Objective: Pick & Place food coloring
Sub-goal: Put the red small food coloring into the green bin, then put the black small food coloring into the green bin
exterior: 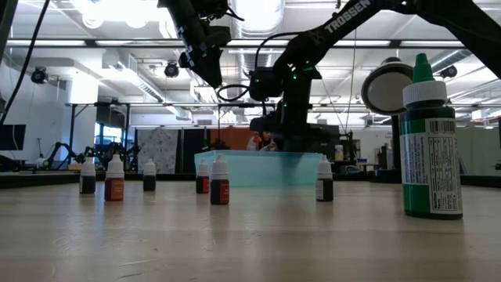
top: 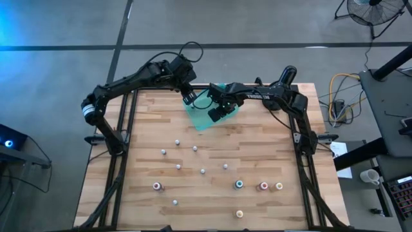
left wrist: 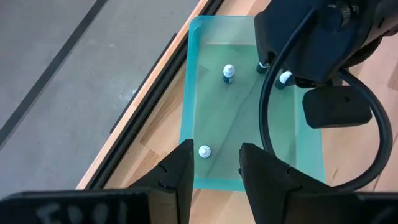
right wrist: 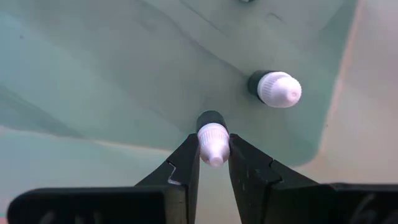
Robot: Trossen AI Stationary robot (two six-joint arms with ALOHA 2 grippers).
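Observation:
The food coloring bottles are tiny and white-capped. Several stand loose on the wooden table (top: 129,161), for instance one (top: 202,171) mid-table and one (top: 239,184) nearer the front. Three more stand in the translucent teal tray (top: 205,119) at the far edge: one (left wrist: 229,73), one (left wrist: 204,151) and one (right wrist: 275,88). My right gripper (right wrist: 213,163) is over the tray, shut on another small bottle (right wrist: 212,134). My left gripper (left wrist: 214,165) hovers open above the tray's corner, touching nothing; in the high view it is at the tray's far-left side (top: 188,96). My right gripper pinches the small bottle by its white cap (right wrist: 214,142) between the two fingertips, coming from above and pointing down. The dark body (right wrist: 211,118) hangs or stands below the cap over the tray floor; I cannot tell whether it is lifted clear.
A bigger green bottle (exterior: 429,141) stands close to the low camera at the table's near edge. Loose bottles dot the middle and near-right of the table (top: 262,186). Both arms crowd the tray at the far edge. A black cable (left wrist: 273,124) loops over the tray.

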